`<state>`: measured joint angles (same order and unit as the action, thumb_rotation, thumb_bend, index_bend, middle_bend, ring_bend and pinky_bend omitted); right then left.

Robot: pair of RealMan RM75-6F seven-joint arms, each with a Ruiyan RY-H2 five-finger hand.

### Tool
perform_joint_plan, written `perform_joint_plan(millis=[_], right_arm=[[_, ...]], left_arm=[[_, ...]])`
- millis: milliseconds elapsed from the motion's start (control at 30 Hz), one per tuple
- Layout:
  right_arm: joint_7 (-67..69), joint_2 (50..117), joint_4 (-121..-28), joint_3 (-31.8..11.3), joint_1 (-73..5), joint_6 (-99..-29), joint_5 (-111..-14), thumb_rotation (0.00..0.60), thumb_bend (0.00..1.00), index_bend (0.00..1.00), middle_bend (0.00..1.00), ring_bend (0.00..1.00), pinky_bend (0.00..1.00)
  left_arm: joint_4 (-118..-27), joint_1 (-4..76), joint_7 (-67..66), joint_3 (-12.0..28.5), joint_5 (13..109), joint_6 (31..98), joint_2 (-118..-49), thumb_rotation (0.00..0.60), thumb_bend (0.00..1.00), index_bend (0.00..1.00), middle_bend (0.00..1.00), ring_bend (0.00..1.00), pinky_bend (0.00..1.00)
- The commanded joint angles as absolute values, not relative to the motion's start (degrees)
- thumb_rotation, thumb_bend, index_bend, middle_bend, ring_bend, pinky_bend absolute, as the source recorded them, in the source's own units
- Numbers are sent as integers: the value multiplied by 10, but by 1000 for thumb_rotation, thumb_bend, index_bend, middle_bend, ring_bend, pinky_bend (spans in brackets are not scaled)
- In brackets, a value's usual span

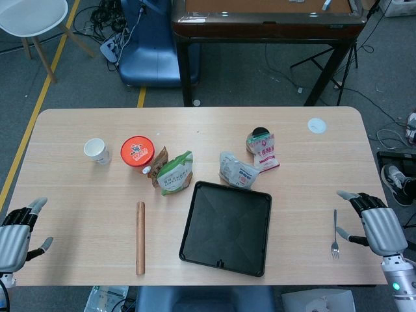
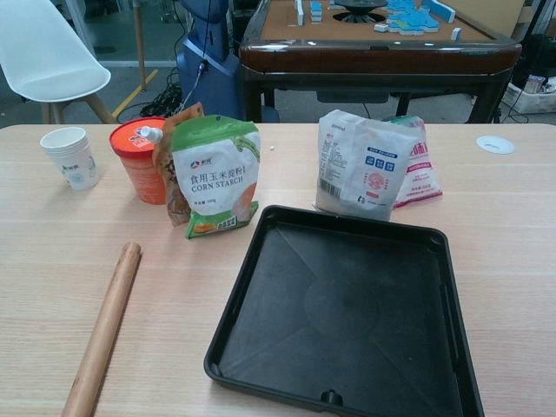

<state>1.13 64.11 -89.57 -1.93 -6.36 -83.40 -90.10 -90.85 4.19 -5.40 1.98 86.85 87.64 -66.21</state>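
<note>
Fork [image 1: 335,235] lies on the surface just beside the right hand [image 1: 375,223], whose fingers [image 1: 348,195] are spread, holding nothing. Left hand [image 1: 17,229] hangs at the far edge, likewise released, nearest the rolling pin [image 1: 140,237]. Both wrists are cut off by the frame.

Table [image 1: 78,140]: tray [image 1: 195,227], rolling pin [image 1: 140,237], fork [image 1: 335,235], pouches [image 1: 174,172].

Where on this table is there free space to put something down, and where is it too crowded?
Bare wood lies between the black tray and the fork, between the rolling pin and the left robot hand, and along the table's far edge. It is crowded behind the tray, from the paper cup to the pink bag.
</note>
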Motion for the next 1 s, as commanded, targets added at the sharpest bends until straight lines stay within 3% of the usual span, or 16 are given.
perform_joint_plan(millis=[33, 433, 700, 1000], right_arm=[[11, 641, -897, -19, -65, -832, -902, 600, 157, 228, 315, 249, 288], [-20, 637, -932, -27, -81, -799, -877, 600, 156, 228, 315, 249, 288], [-53, 654, -973, -58, -138, -711, -819, 600, 147, 228, 315, 249, 288], [-89, 712, -955, -102, -221, -601, -716, 600, 135, 228, 313, 240, 288]], left_arm=[[-908, 42, -52, 20, 870, 878, -662, 600, 204, 105, 156, 193, 166], [-901, 38, -45, 19, 872, 881, -665, 600, 204, 105, 155, 193, 166], [-898, 39, -42, 17, 876, 880, -668, 600, 204, 105, 154, 193, 166], [-901, 35, -42, 17, 876, 883, -666, 600, 204, 106, 154, 193, 165]])
